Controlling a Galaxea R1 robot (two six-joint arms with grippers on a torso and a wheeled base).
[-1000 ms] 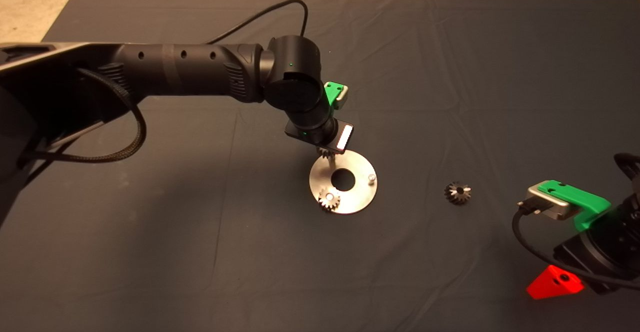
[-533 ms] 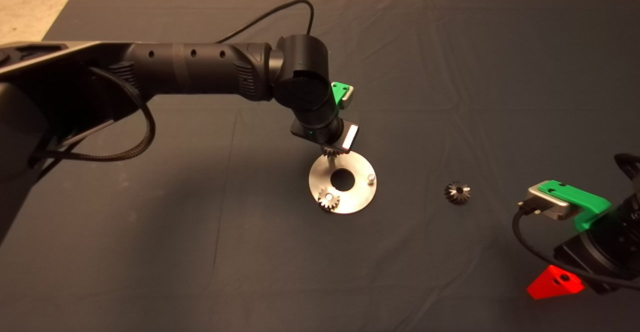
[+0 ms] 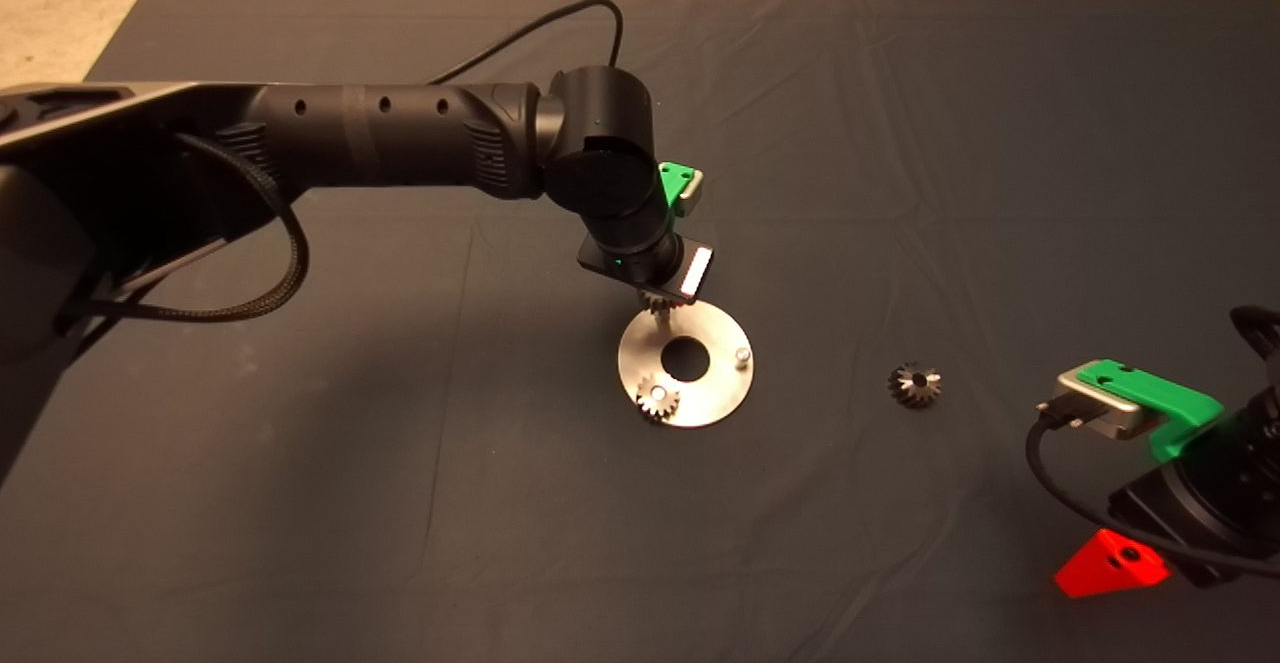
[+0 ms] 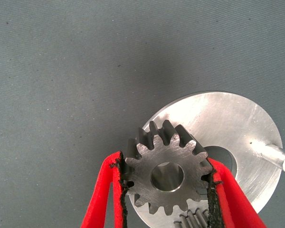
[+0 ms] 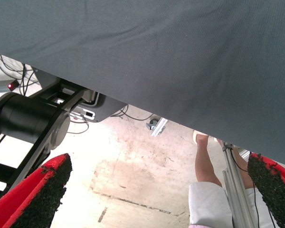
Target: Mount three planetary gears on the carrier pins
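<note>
The silver carrier disc lies mid-mat with a central hole. One gear sits on its near-left pin. A bare pin stands at its right side. My left gripper is over the disc's far-left edge, shut on a second gear, held flat just above the disc; the pin under it is hidden. A bare pin and the seated gear's teeth show in the left wrist view. The third gear lies loose on the mat, right of the disc. My right gripper is parked at the lower right, open.
The dark mat covers the table, with bare floor beyond its far edge. The left arm reaches in across the mat's left half. The right wrist view shows the floor, a black stand and a person's leg.
My left gripper shifted slightly to the right and away over the disc's far-left edge, then nearly held still. The seated and loose gears and the disc have not moved.
</note>
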